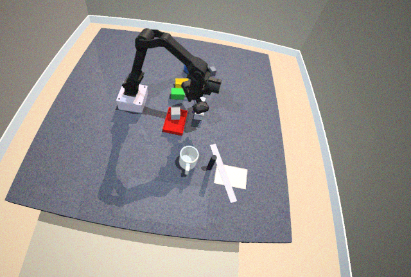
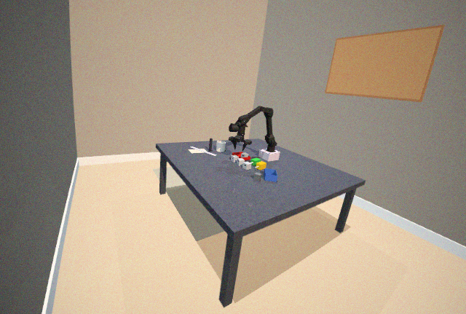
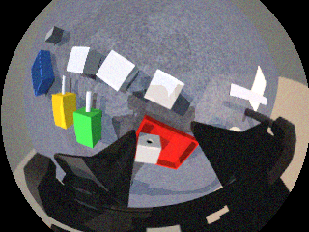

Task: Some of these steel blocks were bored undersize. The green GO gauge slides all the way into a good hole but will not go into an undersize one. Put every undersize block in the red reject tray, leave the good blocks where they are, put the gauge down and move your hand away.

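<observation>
Gripper: one black gripper (image 1: 194, 99) (image 2: 239, 149) (image 3: 164, 128), two tapered fingers apart, nothing between them, raised above the table (image 1: 259, 134) (image 2: 285, 197).
Red tray: one, shallow, rectangular, below and near the gripper (image 1: 173, 128) (image 2: 236, 153) (image 3: 179, 150).
Tray block: one pale grey steel cube (image 1: 175, 113) (image 2: 245, 154) (image 3: 148, 148), dark bore in its upper face, inside the tray towards one end.
Other pale blocks: three, in a loose row outside the tray, near the gripper: nearest block (image 2: 234, 158) (image 3: 164, 90), middle block (image 2: 239, 162) (image 3: 116, 71), far block (image 2: 246, 165) (image 3: 83, 60).
Gauges: two, box-shaped handles with slim pale pins; green GO gauge (image 1: 177, 94) (image 2: 255, 161) (image 3: 88, 128) near the gripper, yellow gauge (image 1: 180, 82) (image 2: 261, 165) (image 3: 64, 110) beyond it, both on the table.
Farther out, one side: one blue tray (image 2: 270, 175) (image 3: 42, 72), one darker grey cube (image 1: 212, 71) (image 2: 257, 176) (image 3: 54, 35).
Farther out, other side: one glossy white mug (image 1: 189, 157) (image 2: 220, 146), one upright black cylinder (image 1: 211, 162) (image 2: 210, 145), one flat strip (image 1: 223, 174) (image 2: 203, 151) crossing one cream sheet (image 1: 239, 177) (image 2: 195, 151).
Tabletop: dark blue-grey, speckled.
</observation>
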Controlling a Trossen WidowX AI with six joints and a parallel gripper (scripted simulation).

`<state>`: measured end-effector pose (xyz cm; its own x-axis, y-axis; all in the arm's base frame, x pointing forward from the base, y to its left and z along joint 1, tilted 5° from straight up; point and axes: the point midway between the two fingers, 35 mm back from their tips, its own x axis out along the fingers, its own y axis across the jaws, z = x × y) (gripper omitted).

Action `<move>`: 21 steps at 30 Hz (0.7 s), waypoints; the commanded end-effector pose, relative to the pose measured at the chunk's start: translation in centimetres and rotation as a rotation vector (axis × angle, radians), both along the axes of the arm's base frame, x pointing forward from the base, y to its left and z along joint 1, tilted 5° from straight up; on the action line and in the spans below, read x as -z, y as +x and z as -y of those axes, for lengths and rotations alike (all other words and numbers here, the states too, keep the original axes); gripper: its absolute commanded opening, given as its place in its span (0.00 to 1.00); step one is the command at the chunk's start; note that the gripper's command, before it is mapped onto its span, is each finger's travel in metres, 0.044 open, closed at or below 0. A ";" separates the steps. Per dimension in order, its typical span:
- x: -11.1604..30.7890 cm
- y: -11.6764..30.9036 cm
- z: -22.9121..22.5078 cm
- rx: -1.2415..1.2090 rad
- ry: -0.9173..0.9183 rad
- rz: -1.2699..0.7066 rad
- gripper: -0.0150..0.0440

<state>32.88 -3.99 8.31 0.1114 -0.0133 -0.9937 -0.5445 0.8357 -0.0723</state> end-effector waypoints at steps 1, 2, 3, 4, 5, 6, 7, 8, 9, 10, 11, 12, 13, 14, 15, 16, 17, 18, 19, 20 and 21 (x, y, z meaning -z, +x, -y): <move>-0.4 3.8 -1.3 -0.892 -0.108 -0.015 0.81; -0.4 3.9 -1.4 -0.944 -0.114 -0.016 0.81; -0.4 4.0 -1.4 -0.973 -0.117 -0.016 0.81; -0.4 4.0 -1.4 -0.984 -0.119 -0.016 0.81; -0.4 4.0 -1.4 -0.984 -0.119 -0.016 0.81; -0.4 4.0 -1.4 -0.984 -0.119 -0.016 0.81; -0.4 4.0 -1.4 -0.984 -0.119 -0.016 0.81; -0.4 4.0 -1.4 -0.984 -0.119 -0.016 0.81; -0.4 4.0 -1.4 -0.984 -0.119 -0.016 0.81; -0.4 4.0 -1.4 -0.984 -0.119 -0.016 0.81; -0.4 4.0 -1.4 -0.984 -0.119 -0.016 0.81; -0.4 4.0 -1.4 -0.984 -0.119 -0.016 0.81; -0.4 4.0 -1.4 -0.984 -0.119 -0.016 0.81; -0.4 4.0 -1.4 -0.984 -0.119 -0.016 0.81; -0.4 4.0 -1.4 -0.984 -0.119 -0.016 0.81; -0.4 4.0 -1.4 -0.984 -0.119 -0.016 0.81; -0.4 4.0 -1.4 -0.984 -0.119 -0.016 0.81; -0.3 4.0 -1.4 -0.984 -0.119 -0.016 0.81; -0.2 4.0 -1.4 -0.984 -0.119 -0.016 0.81; -0.1 4.1 -1.4 -0.984 -0.119 -0.016 0.81; 0.0 4.1 -1.4 -0.984 -0.119 -0.016 0.81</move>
